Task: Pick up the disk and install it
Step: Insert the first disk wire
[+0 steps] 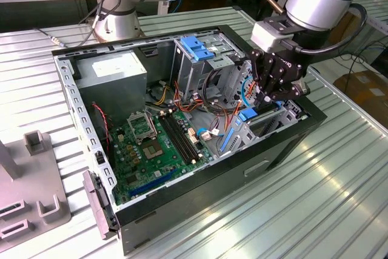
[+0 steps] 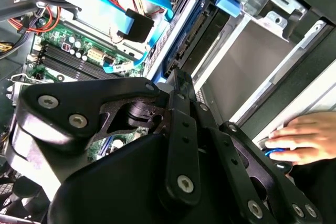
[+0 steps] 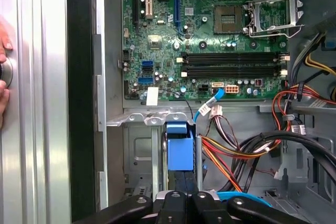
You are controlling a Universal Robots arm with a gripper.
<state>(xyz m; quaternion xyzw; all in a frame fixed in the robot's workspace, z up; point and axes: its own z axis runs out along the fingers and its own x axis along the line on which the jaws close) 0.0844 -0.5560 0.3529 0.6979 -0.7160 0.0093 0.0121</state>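
Edgewise, dark between blue rails: the disk [image 2: 202,40], slotted in the drive bay [image 2: 257,35] of the open case [image 1: 200,192], at 3 o'clock from the motherboard [image 1: 163,144] in the exterior view. Just at its 12 o'clock, the gripper [image 1: 267,98], shut.

Your exterior view looks down slantwise on the whole open computer case [image 1: 212,210] from well back. Both wrist views hang close over its drive bay, the first facing it squarely, the second obliquely.
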